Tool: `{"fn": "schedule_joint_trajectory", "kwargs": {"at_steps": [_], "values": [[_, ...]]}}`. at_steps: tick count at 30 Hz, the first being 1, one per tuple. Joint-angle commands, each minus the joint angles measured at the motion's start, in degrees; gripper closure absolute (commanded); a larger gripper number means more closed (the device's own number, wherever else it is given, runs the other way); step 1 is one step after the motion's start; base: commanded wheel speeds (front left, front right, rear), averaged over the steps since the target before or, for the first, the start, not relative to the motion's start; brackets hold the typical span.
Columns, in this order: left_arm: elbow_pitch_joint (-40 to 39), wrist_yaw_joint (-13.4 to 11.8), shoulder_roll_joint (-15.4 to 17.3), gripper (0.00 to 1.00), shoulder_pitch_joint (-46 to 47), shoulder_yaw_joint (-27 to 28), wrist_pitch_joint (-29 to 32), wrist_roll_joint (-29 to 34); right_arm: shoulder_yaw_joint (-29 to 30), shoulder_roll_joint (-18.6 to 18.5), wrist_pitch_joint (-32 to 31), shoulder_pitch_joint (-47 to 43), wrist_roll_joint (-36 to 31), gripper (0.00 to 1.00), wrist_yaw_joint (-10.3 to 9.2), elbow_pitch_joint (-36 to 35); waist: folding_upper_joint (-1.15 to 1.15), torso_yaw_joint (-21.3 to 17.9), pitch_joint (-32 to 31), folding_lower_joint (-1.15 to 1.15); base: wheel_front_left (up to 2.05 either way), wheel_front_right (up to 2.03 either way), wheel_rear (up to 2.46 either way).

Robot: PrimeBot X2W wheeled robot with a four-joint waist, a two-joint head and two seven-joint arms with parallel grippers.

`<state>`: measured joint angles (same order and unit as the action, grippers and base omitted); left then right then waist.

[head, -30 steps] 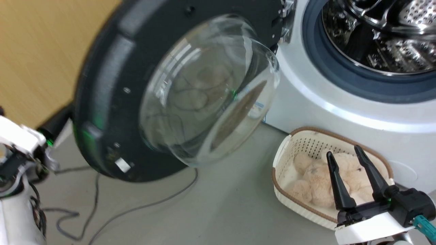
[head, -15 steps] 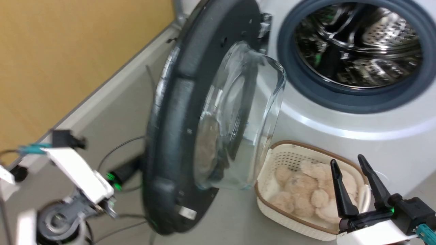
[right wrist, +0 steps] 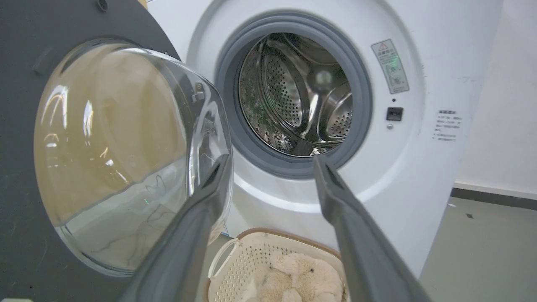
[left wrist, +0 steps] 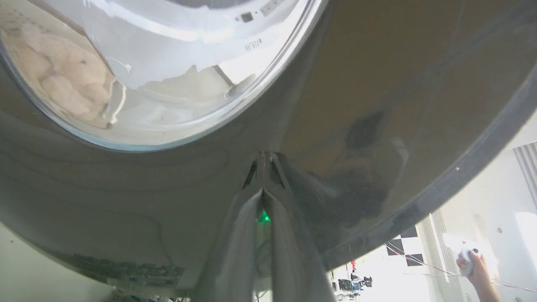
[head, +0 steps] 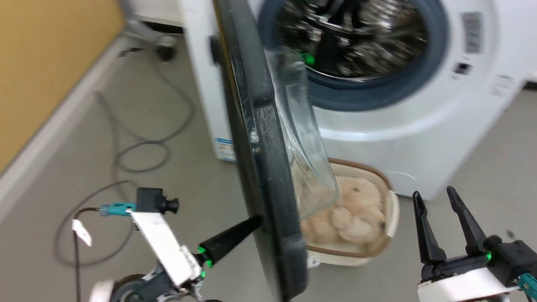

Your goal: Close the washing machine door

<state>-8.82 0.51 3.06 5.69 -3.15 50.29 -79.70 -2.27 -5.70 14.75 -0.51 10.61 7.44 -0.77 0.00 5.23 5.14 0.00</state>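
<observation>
The washing machine door (head: pixel 256 138) stands half open and edge-on in the head view, its clear glass bowl (head: pixel 304 138) bulging toward the drum. My left gripper (head: pixel 254 222) is shut, its fingertips pressed against the door's dark outer face (left wrist: pixel 377 105) low down. In the left wrist view the two fingers (left wrist: pixel 264 167) meet at a point on that face. The white washing machine (head: pixel 419 126) shows its steel drum (right wrist: pixel 298 96) and grey seal (right wrist: pixel 237 134). My right gripper (head: pixel 436 195) hangs open at the lower right, apart from the door, with nothing between its fingers.
A cream basket (head: pixel 392 209) of pale plush toys sits on the floor under the door and in front of the machine. Grey cables (head: pixel 138 147) loop over the floor at the left beside a yellow wall (head: pixel 42 63). A person's hand (left wrist: pixel 472 262) holds a controller in the distance.
The door has swung from wide open toward the drum and now shows edge-on. My left gripper has come from behind it to press on its outer face. The head camera has also turned.
</observation>
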Motion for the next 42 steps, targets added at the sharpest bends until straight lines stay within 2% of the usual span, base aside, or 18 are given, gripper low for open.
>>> {"fn": "schedule_joint_trajectory", "kwargs": {"at_steps": [1,7,14,23,27,31,38,42], "values": [[0.29,0.22,-0.16,1.0,-0.37,-1.28,-1.21,-0.77,-0.02,0.05,0.25,0.92,-0.1,0.0,0.05,-0.27,0.0,-5.41,2.2,0.0,0.0,0.0,0.0],[2.83,0.38,-0.17,1.0,1.9,-6.82,-9.23,-4.43,0.56,0.43,0.25,1.41,0.08,0.0,0.05,-0.49,0.0,-13.62,4.44,0.0,0.0,0.0,0.0],[8.28,1.27,-0.17,1.0,7.25,-10.19,-21.28,-5.21,0.85,1.14,0.25,1.22,0.33,0.0,0.05,-0.67,0.0,-22.11,6.37,0.0,0.0,0.0,0.0],[17.21,1.39,-0.18,1.0,18.46,-12.81,-37.17,-11.13,0.92,2.07,0.25,1.4,0.83,0.0,0.05,-0.7,0.0,-28.85,8.13,0.0,0.0,0.0,0.0],[22.55,2.01,-0.18,1.0,23.78,-14.04,-43.59,-13.28,0.48,2.38,0.25,1.27,1.02,0.0,0.05,-0.54,0.0,-30.06,8.06,0.0,0.0,0.0,0.0],[27.44,3.11,-0.18,1.0,27.62,-15.84,-47.13,-14.47,0.36,2.58,0.25,1.24,0.99,0.0,0.05,-0.44,0.0,-30.01,7.72,0.0,0.0,0.0,0.0],[31.54,5.39,-0.04,1.0,27.41,-20.03,-45.96,-13.98,1.01,2.7,0.25,0.84,0.76,0.0,0.05,-0.71,0.0,-26.31,5.79,0.0,0.0,0.0,0.0],[29.91,6.35,1.82,1.0,23.69,-23.53,-44.87,-10.56,1.45,2.72,0.25,0.16,0.3,0.0,0.05,-0.78,0.0,-22.92,3.69,0.0,0.0,0.0,0.0]]}}
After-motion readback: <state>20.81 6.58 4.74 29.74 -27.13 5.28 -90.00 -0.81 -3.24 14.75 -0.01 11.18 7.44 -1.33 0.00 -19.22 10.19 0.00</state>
